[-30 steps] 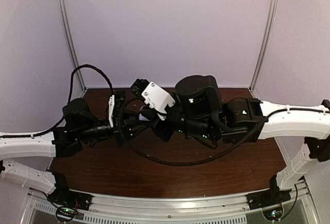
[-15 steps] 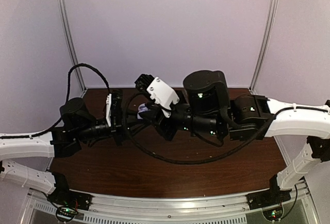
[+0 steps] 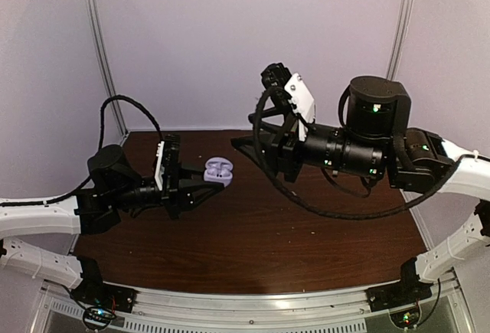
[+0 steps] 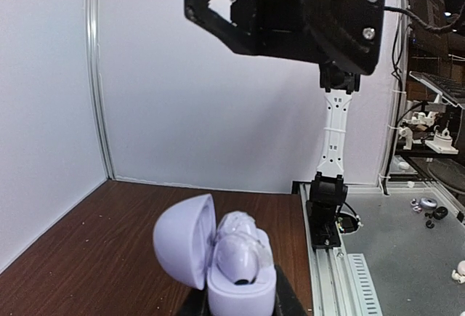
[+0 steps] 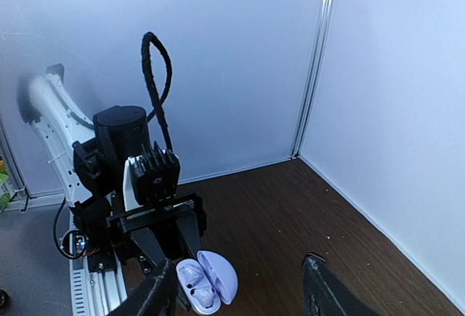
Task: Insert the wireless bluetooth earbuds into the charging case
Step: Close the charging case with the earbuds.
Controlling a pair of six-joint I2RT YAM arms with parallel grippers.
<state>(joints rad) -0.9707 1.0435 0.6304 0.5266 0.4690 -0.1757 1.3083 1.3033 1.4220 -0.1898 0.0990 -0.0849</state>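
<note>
Progress: looks close to done.

The charging case (image 4: 236, 287) is lavender, with its lid (image 4: 185, 240) swung open. It is held off the bench (image 3: 306, 233) at the left-centre, well above the wood.

The left pincer (image 3: 214, 179) is clamped on the base of the case, one finger on each side. In the left wrist view the case stands upright.

The earbuds (image 4: 238, 247) are two lavender buds. Both sit down in the wells of the case, side by side and touching the case body. The right wrist view also shows two pale shapes in the wells. I cannot tell whether each is pressed fully home, because the near one rides a bit proud of the rim.

The right pincer (image 5: 240, 261) has its jaws spread wide with nothing between them. It is raised well above and to the right of the case, clear of it, with no bud in it.

No loose bud shows on the bench in any view. A few small bits (image 4: 430, 208) lie on the grey surface past the bench rail, too small to name.

Judgement:
- The insertion itself appears complete for this pair.
- What may be left is checking the seating, perhaps a press on the proud bud.
- The lid is not shut, though the task does not ask for that.
- The case is not yet set down.
</note>
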